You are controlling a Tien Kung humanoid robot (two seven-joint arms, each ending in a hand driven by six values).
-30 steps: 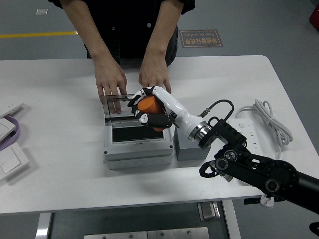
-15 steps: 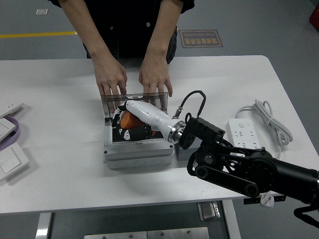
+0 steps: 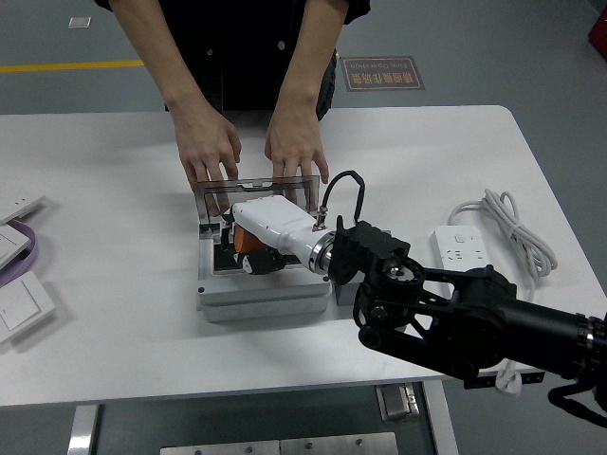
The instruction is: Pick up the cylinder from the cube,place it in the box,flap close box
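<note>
1. Cylinder (image 3: 248, 243): orange, smooth, short; only a small part shows under the white shell of the right hand (image 3: 251, 251). It sits low inside the box (image 3: 261, 284), in the dark opening.
2. Right hand: white back, black fingers, reached down into the box opening from the right; fingers curled around the cylinder, clamped on it as far as can be seen.
3. Box: light grey, square, near the middle of the desk (image 3: 114, 341). Its clear smoky lid (image 3: 256, 190) stands upright at the far edge.
4. Person at the far side: one hand (image 3: 206, 152) and the other hand (image 3: 297, 147) both rest on the top edge of the lid, fingers spread, holding it up.
5. Cube (image 3: 343, 289): grey, just beside the box's right side, mostly hidden behind the black forearm.
6. Right arm (image 3: 455, 318): black, bulky, comes in from the lower right and blocks the view of the cube and the desk behind it.
7. Other things: white power strip (image 3: 460, 248) with coiled cable (image 3: 507, 227) at right; white switch panels (image 3: 24, 308) at the left edge, well apart from the box.
8. Left arm out of view.
</note>
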